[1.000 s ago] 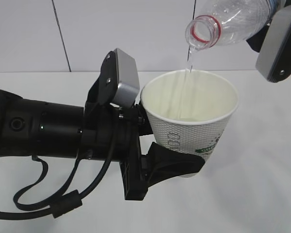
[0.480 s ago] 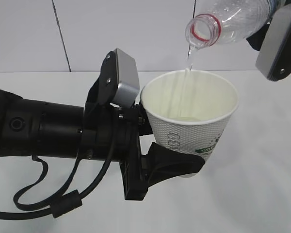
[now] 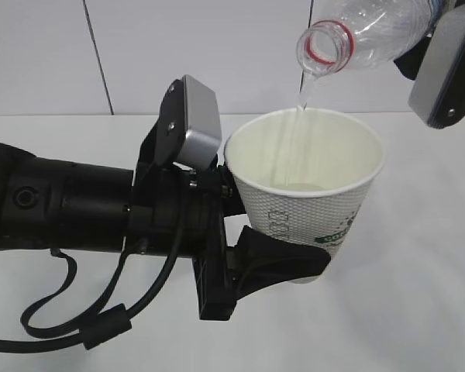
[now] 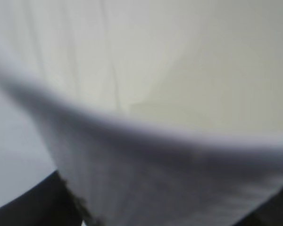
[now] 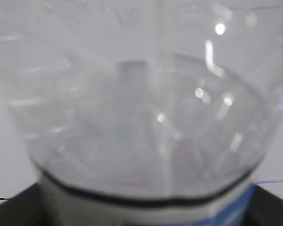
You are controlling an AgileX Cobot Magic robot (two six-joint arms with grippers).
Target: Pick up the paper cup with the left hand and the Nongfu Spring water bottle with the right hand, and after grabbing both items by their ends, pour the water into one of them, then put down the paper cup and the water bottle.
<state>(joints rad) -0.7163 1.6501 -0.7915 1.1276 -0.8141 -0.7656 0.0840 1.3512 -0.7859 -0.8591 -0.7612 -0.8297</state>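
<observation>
Only outside: left hand [image 3: 283,260] grips paper cup [image 3: 306,194], right hand [image 3: 442,66] grips bottle [image 3: 372,35], pouring.

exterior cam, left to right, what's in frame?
Left hand with its arm and grey block → paper cup held in its jaws → Nongfu Spring water bottle tipped above the cup, thin stream of water falling from its mouth → right hand's grey block at the right edge.

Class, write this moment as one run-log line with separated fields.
phase: pouring | left end effector: holds white dimpled paper cup | right end effector: tilts clear plastic bottle above | water: thin stream entering cup
</observation>
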